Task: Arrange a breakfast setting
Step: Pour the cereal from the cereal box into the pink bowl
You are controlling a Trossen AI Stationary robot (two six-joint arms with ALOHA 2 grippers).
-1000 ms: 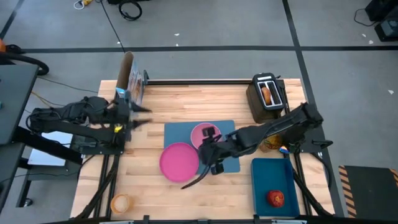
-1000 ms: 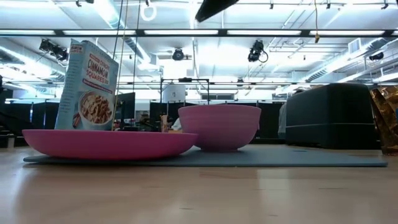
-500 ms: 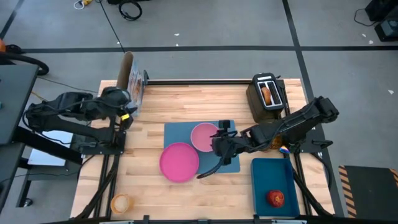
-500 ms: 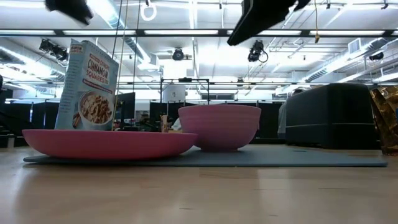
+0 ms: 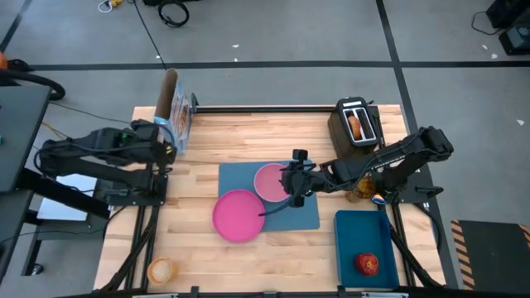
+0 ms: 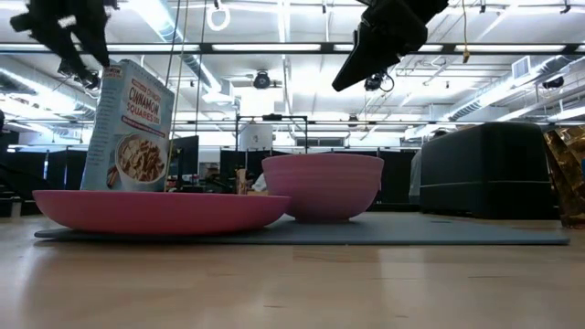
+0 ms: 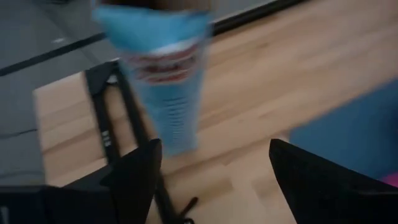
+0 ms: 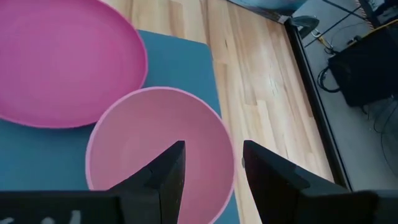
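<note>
A pink plate (image 5: 238, 215) and a smaller pink bowl (image 5: 267, 182) stand on the blue mat (image 5: 234, 176). My right gripper (image 5: 291, 182) hovers above the bowl's right side and carries nothing. Seen from its wrist, the bowl (image 8: 155, 143) lies under its fingers (image 8: 168, 168). My left gripper (image 5: 171, 147) stands open beside the cereal box (image 5: 182, 120) with nothing between its fingers (image 7: 137, 180). An apple (image 5: 368, 264) lies in the dark blue tray, a bagel (image 5: 355, 124) sits in the toaster, and an amber cup (image 5: 160, 270) stands near the front left corner. My right gripper has nothing between its part-open fingers. The gripper's own dark cable slants away toward the near left, over the mat and the plate's rim. In the low view the gripper (image 6: 384, 37) hangs well above the bowl.
The black toaster (image 5: 358, 124) stands at the far right and the dark blue tray (image 5: 364, 236) at the near right. A gold packet (image 5: 361, 192) lies under my right arm. Bare wood stretches between the cereal box and the mat and along the near edge.
My right gripper has moved empty toward the far edge, ending over the bowl. My left gripper has drawn back toward the left edge beside the cereal box and rolled its wrist.
</note>
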